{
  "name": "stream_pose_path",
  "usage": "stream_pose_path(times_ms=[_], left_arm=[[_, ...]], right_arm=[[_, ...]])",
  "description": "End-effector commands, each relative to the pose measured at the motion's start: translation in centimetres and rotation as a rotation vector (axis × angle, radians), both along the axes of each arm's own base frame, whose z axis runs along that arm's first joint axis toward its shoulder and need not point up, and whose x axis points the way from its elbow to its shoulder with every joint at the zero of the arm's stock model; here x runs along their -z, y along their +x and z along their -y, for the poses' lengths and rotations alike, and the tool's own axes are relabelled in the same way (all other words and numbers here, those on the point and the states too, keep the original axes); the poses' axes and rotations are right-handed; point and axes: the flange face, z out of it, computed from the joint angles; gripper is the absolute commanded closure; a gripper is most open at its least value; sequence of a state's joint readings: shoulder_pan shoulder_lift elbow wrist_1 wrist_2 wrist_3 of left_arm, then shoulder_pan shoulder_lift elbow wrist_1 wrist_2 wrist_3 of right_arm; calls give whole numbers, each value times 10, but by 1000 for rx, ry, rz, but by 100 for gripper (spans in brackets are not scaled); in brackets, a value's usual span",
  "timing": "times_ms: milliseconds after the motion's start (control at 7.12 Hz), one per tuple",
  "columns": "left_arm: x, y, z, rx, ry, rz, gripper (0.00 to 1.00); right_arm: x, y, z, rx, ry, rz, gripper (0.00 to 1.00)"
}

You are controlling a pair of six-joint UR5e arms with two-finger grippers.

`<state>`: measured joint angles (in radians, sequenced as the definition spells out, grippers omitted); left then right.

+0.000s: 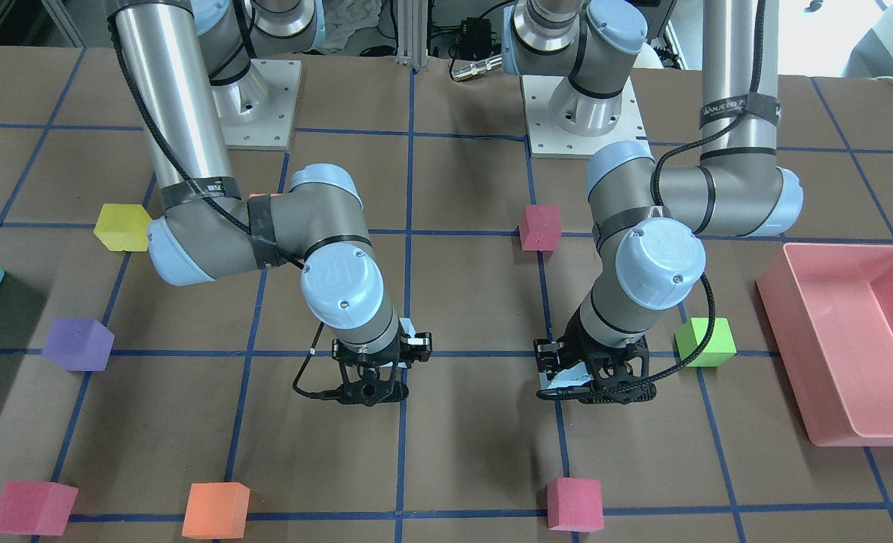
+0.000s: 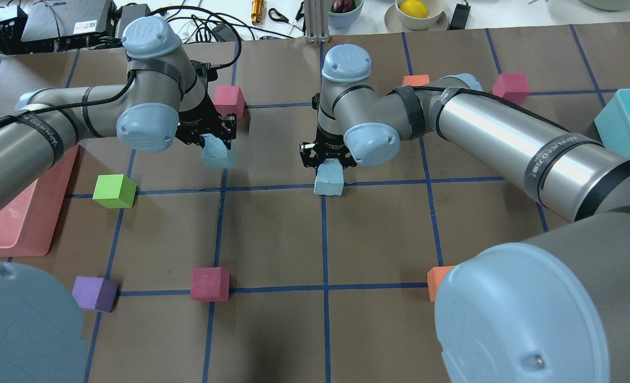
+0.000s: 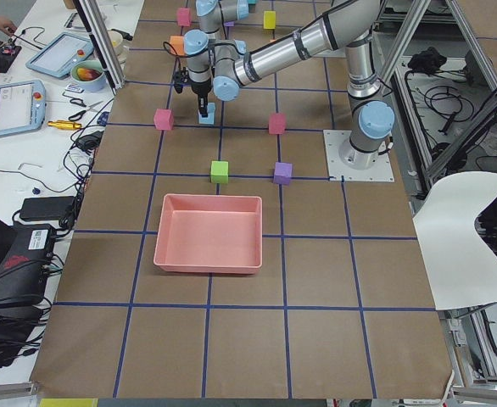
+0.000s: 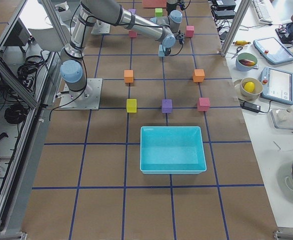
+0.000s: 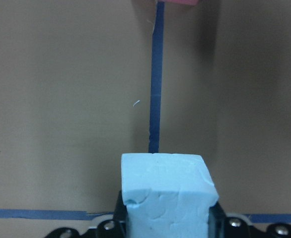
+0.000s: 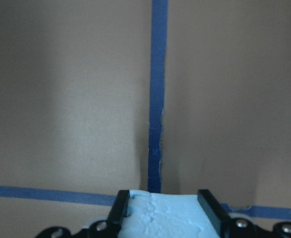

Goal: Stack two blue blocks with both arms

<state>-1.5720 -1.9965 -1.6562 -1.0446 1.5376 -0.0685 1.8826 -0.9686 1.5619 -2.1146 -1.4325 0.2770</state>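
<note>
Two pale blue blocks are near the table's middle. My left gripper (image 2: 215, 144) is shut on one blue block (image 2: 218, 155). In the left wrist view this block (image 5: 168, 196) fills the gap between the fingers and sticks out past them. It looks slightly tilted; it is off the table. My right gripper (image 2: 329, 164) is down over the other blue block (image 2: 330, 182), which rests on a blue tape crossing. In the right wrist view its fingers (image 6: 119, 210) press both sides of that block (image 6: 165, 215). The two blocks are about one grid square apart.
A green cube (image 2: 114, 190) and a pink tray (image 2: 27, 229) lie to the left of my left gripper. A red cube (image 2: 229, 101) sits just beyond it. A teal bin (image 2: 629, 122) stands far right. Red (image 2: 209, 283), purple (image 2: 95, 293) and orange (image 2: 436, 282) cubes lie nearer me.
</note>
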Motion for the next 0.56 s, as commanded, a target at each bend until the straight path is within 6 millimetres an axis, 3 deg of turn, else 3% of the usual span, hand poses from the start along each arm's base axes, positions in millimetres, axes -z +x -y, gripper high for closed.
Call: stream_pose_path(times_ms=[0, 140, 281, 421], left_arm=[[-12, 0, 8, -5, 9, -2, 76], [-18, -6, 6, -2, 0, -4, 76], [-28, -18, -1, 0, 6, -18, 76], [-40, -31, -7, 18, -11, -18, 76]], right_arm=[[14, 4, -5, -5, -21, -3, 0], [12, 5, -4, -8, -25, -3, 0], [-10, -5, 5, 2, -46, 3, 0], [-49, -16, 3, 15, -55, 7, 0]])
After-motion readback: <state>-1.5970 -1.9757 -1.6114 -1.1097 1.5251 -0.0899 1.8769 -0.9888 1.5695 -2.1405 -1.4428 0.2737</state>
